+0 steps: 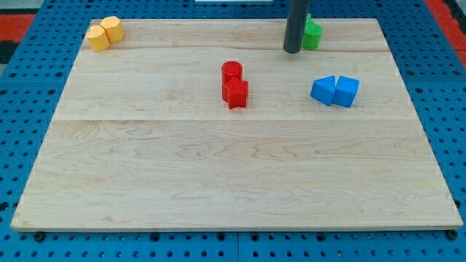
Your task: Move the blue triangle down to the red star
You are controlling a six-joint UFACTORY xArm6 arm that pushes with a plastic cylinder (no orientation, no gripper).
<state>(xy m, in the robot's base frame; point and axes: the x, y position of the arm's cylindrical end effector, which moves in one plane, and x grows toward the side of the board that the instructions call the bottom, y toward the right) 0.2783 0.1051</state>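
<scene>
Two blue blocks sit touching at the view's right: a triangle-like one (pixel 323 90) on the left and a cube-like one (pixel 346 92) on the right. Two red blocks sit touching near the middle top: a round one (pixel 231 70) above a star-like one (pixel 235 94). My tip (pixel 293 51) stands near the view's top, above and left of the blue blocks and right of the red ones, touching neither. It stands just left of a green block (pixel 312 34), which the rod partly hides.
Two yellow blocks (pixel 104 33) sit touching at the top left corner of the wooden board (pixel 233 175). A blue pegboard surface (pixel 22 109) surrounds the board.
</scene>
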